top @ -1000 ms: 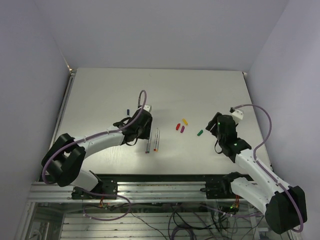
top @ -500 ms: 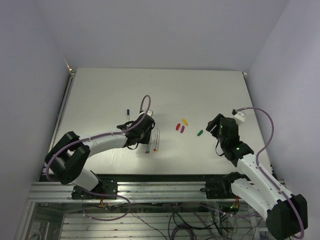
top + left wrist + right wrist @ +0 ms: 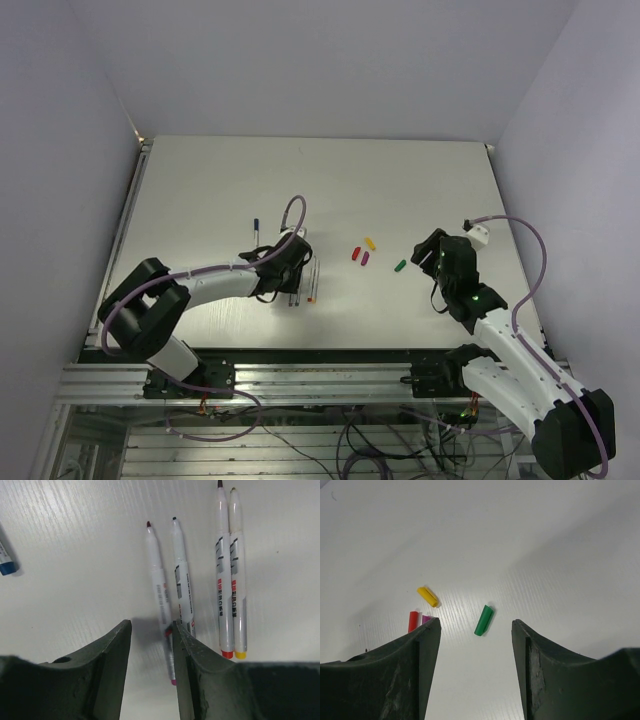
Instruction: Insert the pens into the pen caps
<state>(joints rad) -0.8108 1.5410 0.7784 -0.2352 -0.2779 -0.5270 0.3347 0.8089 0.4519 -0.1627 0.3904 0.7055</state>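
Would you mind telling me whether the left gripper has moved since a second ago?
Yes. The left gripper has slid down the top view, away from the blue-tipped pen, and is over the grey pens.

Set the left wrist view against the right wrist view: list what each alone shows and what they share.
Left wrist only: four uncapped pens lying in two pairs, plus a blue-ended pen at the left edge. Right wrist only: the green cap, yellow cap, red cap and a purple cap half hidden behind a finger. Both: the white table and open tool fingers.
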